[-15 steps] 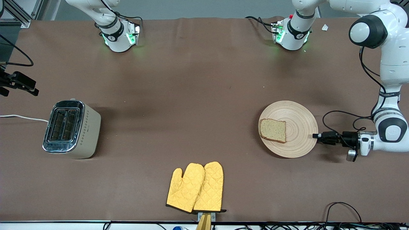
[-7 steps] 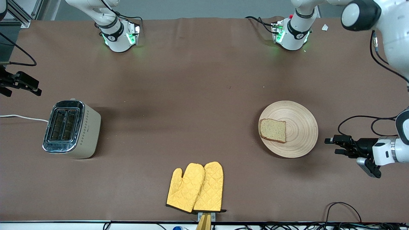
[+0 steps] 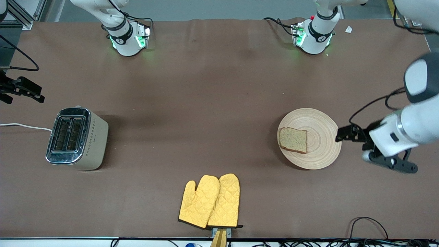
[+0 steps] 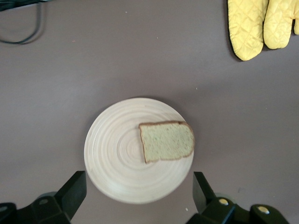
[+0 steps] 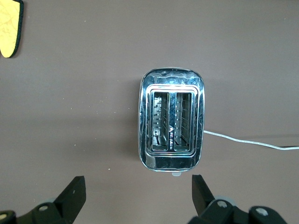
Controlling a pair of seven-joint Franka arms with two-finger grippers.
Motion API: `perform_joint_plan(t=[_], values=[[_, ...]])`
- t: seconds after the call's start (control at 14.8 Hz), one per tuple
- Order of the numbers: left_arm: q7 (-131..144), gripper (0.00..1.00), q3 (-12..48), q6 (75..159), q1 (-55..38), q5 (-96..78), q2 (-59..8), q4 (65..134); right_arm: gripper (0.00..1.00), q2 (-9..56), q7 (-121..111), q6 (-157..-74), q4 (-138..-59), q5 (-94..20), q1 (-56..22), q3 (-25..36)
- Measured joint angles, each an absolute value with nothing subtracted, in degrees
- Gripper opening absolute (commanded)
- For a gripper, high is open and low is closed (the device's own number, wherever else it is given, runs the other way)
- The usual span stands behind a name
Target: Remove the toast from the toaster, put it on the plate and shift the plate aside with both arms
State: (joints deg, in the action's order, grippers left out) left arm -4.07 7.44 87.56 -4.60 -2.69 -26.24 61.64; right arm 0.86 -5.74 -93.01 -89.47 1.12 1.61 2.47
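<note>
Right gripper (image 5: 135, 198): fingers apart, up over the toaster (image 3: 76, 138), holding nothing.
Toast (image 3: 293, 140): flat on the plate (image 3: 320, 127), toward its toaster-side rim.
Left gripper (image 3: 339, 134): fingers apart, above the plate's edge, holding nothing.

Two white jointed arms are fitted. Each base carries a black joint band with a small white mark and is lit green: the right arm's white cylindrical base (image 3: 127, 37) and the left arm's white cylindrical base (image 3: 313, 36). Black cables run to both bases. The left arm's wrist is white with a black end cap, a looping black cable and a black bracket beneath. The left gripper (image 4: 140, 196) and right gripper (image 5: 139, 198) have black wedge-shaped fingers (image 4: 72, 191) with silver screws.
</note>
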Motion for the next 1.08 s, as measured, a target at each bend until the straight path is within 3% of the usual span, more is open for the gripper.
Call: perform_joint_plan(t=[0.27, 0.61, 0.74, 1.08], values=[[3.66, 1.00, 7.65, 82.08, -6.65, -0.49, -13.34, 66.37, 1.00, 0.86, -5.74, -93.02, -89.47, 1.12, 1.60, 2.47], [3.20, 1.00, 7.49, 93.17, -1.97, -0.35, -0.16, 87.90, 1.00, 0.86, -5.74, -93.01, -89.48, 1.12, 1.60, 2.49], [3.19, 1.00, 7.50, 94.95, -1.72, -0.35, 2.28, 92.48, 1.00, 0.86, -5.74, -93.01, -89.48, 1.12, 1.61, 2.52], [3.31, 1.00, 7.47, 95.69, -1.86, -0.35, 3.17, 93.21, 1.00, 0.86, -5.74, -93.01, -89.48, 1.12, 1.61, 2.55]])
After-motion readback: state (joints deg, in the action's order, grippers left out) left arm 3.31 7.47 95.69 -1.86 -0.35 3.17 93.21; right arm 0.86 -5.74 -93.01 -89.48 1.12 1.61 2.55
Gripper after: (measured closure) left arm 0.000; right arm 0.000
